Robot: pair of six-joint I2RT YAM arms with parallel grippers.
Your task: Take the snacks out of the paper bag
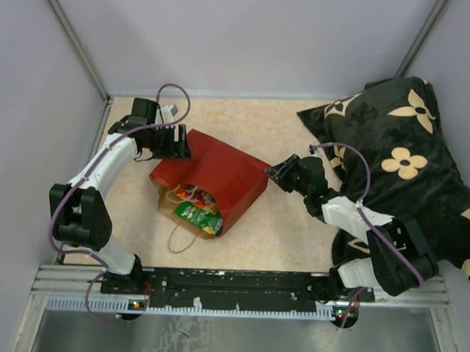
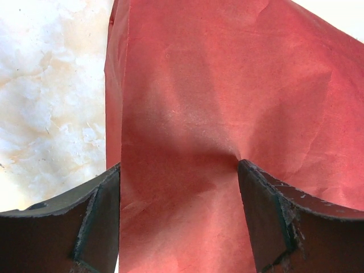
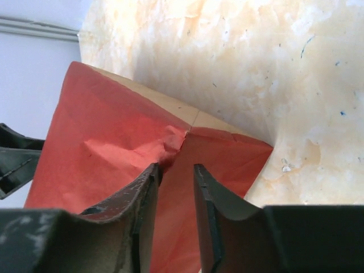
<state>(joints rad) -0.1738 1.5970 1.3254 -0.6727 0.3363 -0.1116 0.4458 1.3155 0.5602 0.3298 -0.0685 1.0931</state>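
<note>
Closest in the left wrist view, the left claw (image 2: pixel 179 170) stands wide, one dark finger on either side of the bag (image 2: pixel 216 85). The bag's red paper fills the gap and puckers at one pad; whether the claw is squeezing I cannot tell. The right claw (image 3: pixel 175 168) is narrow, not yet gripping a crumpled fold at the other corner of the same closed end.

The bag lies on its side on the counter (image 1: pixel 294 240), mouth toward the arm bases. The snacks (image 1: pixel 197 207) sit just inside that mouth, the green packet (image 1: pixel 200 218) nearest the opening, and none lies out on the counter.

Both claws go for the closed end, not the mouth, probably so that lifting it tips the packets out toward the near edge. A small nip of thin paper by the right claw could slip or tear. The pillow (image 1: pixel 397 174) lies well apart, to the right.
</note>
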